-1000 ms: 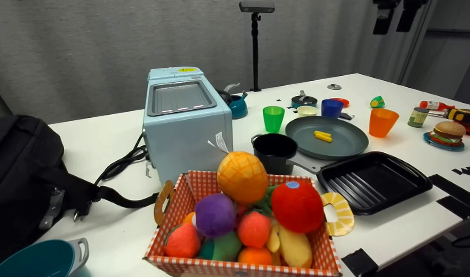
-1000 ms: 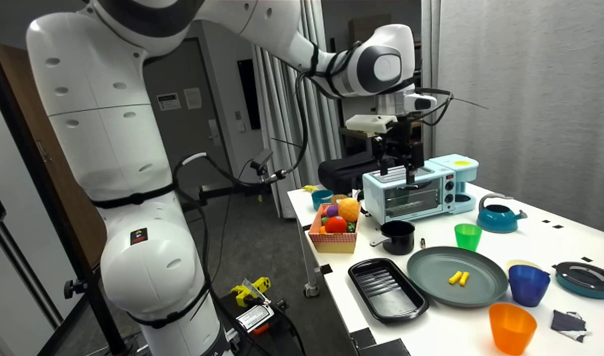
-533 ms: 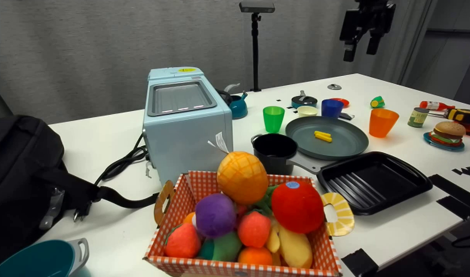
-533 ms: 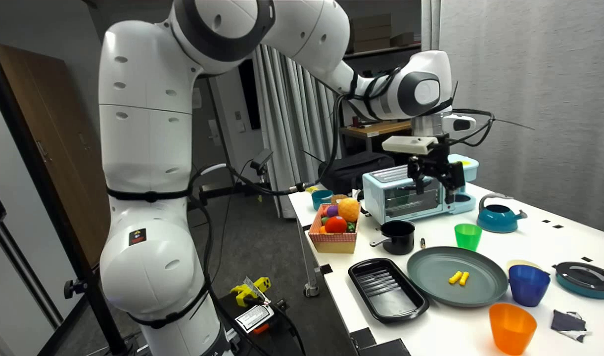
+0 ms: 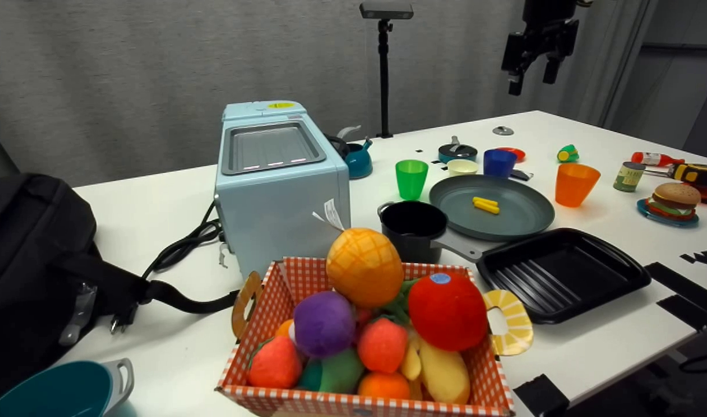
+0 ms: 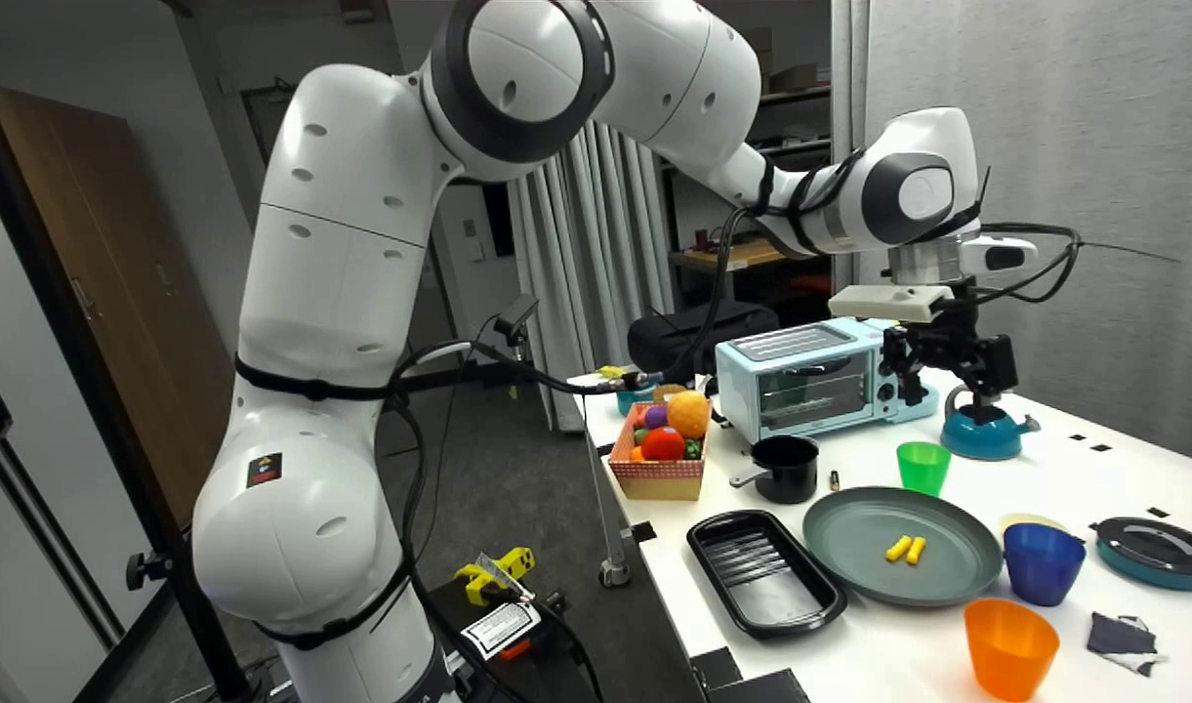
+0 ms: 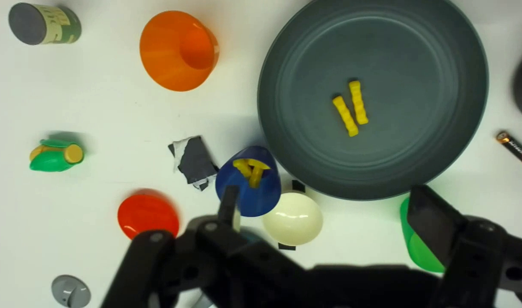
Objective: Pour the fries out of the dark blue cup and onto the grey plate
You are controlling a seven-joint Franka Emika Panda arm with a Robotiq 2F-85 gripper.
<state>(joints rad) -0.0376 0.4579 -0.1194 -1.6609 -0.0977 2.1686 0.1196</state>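
Note:
The dark blue cup (image 5: 499,162) stands upright on the table beside the grey plate in both exterior views (image 6: 1043,564). In the wrist view the cup (image 7: 254,199) holds several yellow fries (image 7: 250,170). The grey plate (image 7: 384,175) has two more fries (image 7: 349,109) lying on it, which also show in both exterior views. The plate is wide and flat on the table (image 5: 469,225) (image 6: 849,561). My gripper (image 7: 325,191) is open and empty, high above the table (image 5: 533,84) (image 6: 947,402). In the wrist view its left finger overlaps the cup's lower edge, without contact.
A green cup (image 6: 923,467), an orange cup (image 6: 1010,649) and a cream bowl (image 7: 293,219) stand close around the plate. A black ridged tray (image 6: 766,576), a black pot (image 6: 786,469), a toaster oven (image 6: 810,381), a teal kettle (image 6: 986,434) and a fruit basket (image 6: 659,469) are nearby.
The arm has swung across above the table, away from the fruit basket and past the toaster oven toward the kettle, and has come lower. The cup, plate and fries on the plate have not moved.

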